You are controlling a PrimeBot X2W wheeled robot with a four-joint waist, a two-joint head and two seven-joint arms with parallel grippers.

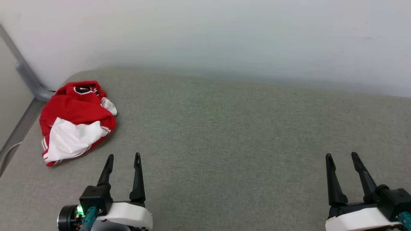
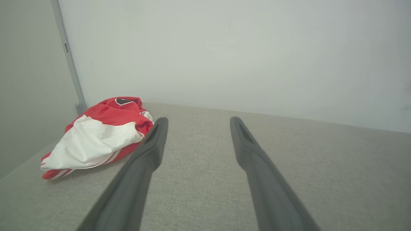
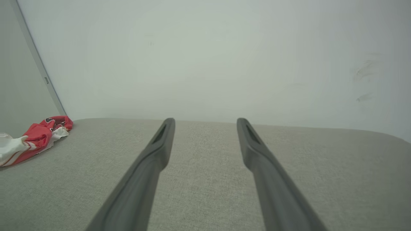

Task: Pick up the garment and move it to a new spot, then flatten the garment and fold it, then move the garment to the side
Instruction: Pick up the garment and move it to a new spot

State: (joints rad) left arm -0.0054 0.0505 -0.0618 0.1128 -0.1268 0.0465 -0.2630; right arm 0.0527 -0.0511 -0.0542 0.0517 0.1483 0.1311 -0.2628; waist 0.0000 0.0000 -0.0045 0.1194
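Note:
The garment (image 1: 77,120) lies crumpled in a heap at the far left of the grey cloth surface, red with a white sleeve on top and a bit of black lettering showing. The left wrist view has the garment (image 2: 102,133) just left of the fingers; the right wrist view has the garment (image 3: 35,138) at its far left edge. My left gripper (image 1: 123,158) stands open near the front edge, a short way to the right of the heap and nearer than it, with nothing between its fingers. My right gripper (image 1: 341,156) is open and empty at the lower right, far from the heap.
A grey fabric-covered surface (image 1: 240,144) spreads across the view, backed by a pale wall (image 1: 224,35). A grey metal rail (image 1: 27,77) runs down the left side, just behind the heap, where the surface ends.

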